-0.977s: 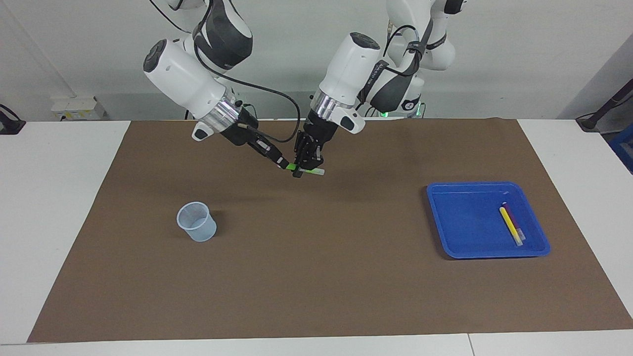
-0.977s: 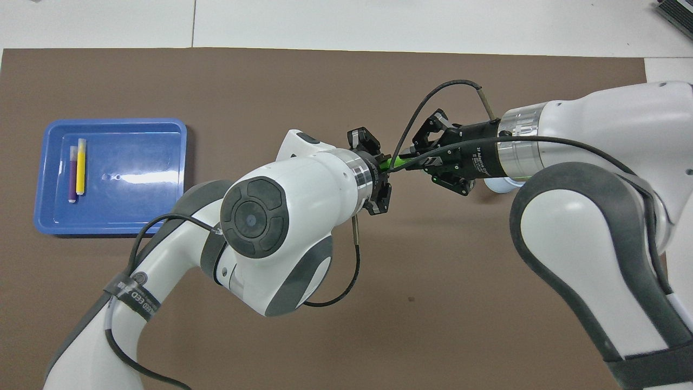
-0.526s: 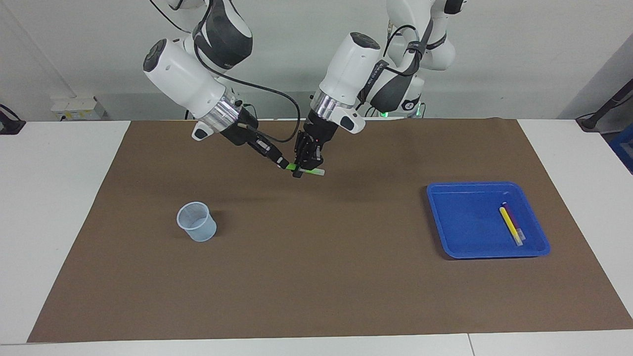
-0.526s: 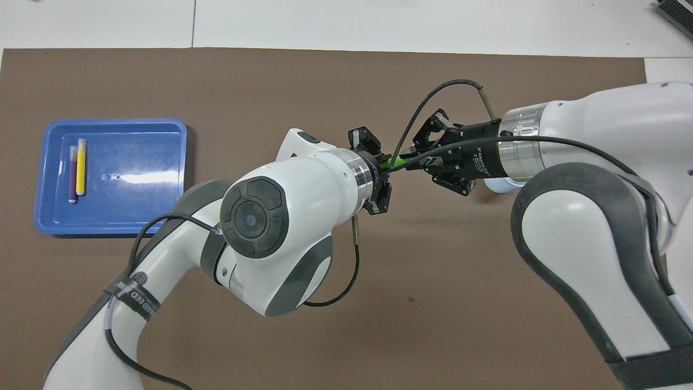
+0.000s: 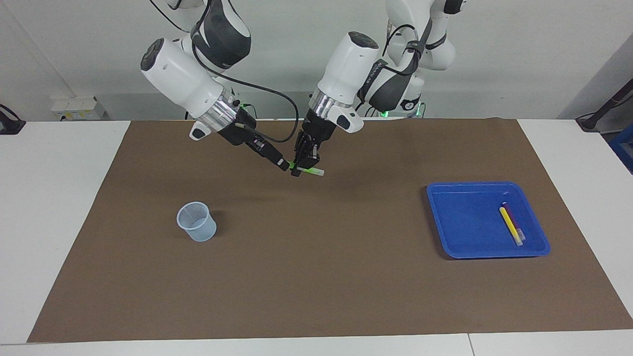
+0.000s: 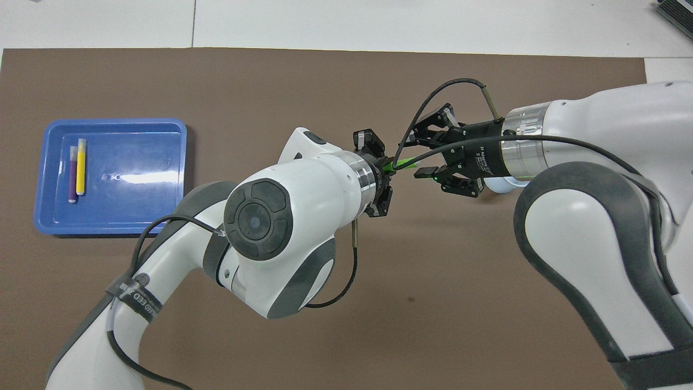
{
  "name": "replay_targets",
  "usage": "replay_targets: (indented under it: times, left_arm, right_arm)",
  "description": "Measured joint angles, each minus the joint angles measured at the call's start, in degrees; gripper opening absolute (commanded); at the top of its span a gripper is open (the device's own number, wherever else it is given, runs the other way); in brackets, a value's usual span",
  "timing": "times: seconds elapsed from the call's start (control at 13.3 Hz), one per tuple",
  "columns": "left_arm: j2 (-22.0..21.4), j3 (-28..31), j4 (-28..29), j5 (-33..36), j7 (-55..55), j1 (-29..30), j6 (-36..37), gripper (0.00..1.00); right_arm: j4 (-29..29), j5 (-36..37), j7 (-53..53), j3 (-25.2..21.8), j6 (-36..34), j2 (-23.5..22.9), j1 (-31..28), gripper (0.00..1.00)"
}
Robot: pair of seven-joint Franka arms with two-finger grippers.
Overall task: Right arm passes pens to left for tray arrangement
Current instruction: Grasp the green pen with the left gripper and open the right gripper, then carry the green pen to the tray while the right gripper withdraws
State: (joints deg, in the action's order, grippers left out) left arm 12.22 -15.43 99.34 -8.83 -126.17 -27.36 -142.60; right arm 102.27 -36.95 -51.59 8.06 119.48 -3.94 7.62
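The green pen [image 5: 310,171] [image 6: 403,163] hangs level over the brown mat's middle, toward the robots' edge. My left gripper [image 5: 298,170] [image 6: 385,169] is shut on it near its green end. My right gripper [image 5: 283,164] [image 6: 412,161] is beside that end with its fingers spread open, no longer clamping the pen. The blue tray [image 5: 460,217] [image 6: 135,157] lies toward the left arm's end of the table. In it the yellow pen [image 5: 508,223] [image 6: 80,168] and the purple pen [image 5: 518,228] [image 6: 72,176] lie side by side.
A small translucent cup [image 5: 197,221] stands on the mat toward the right arm's end; in the overhead view my right wrist hides most of it. The brown mat [image 5: 316,277] covers most of the white table.
My right gripper has opened and let go of the green pen, which stays in the left gripper. Both wrists have shifted slightly.
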Motion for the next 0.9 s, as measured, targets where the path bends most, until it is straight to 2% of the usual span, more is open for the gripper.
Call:
replay_targets:
  times: [0.15, 0.38, 0.68, 0.9]
  left_arm:
    - [-0.3, 0.3, -0.2, 0.0, 3.5, 0.2, 2.5, 0.0]
    - [-1.7, 0.4, -1.1, 0.0, 13.3, 2.9, 9.8, 0.0]
    - [-3.4, 0.5, -1.2, -0.1, 31.1, 9.7, 20.3, 0.0]
    - [-3.6, 0.6, -1.2, -0.1, 43.6, 14.6, 24.3, 0.0]
  right_arm:
    - [-0.8, 3.7, 2.4, -0.1, -1.8, 0.1, -1.4, 1.0]
    - [-2.0, 9.9, 13.2, -0.3, -7.5, 0.7, -6.0, 1.0]
    - [-2.3, 23.7, 30.9, -0.5, -15.4, 2.5, -9.7, 1.0]
    - [-2.4, 27.7, 34.5, -0.6, -18.6, 4.7, -13.0, 1.0]
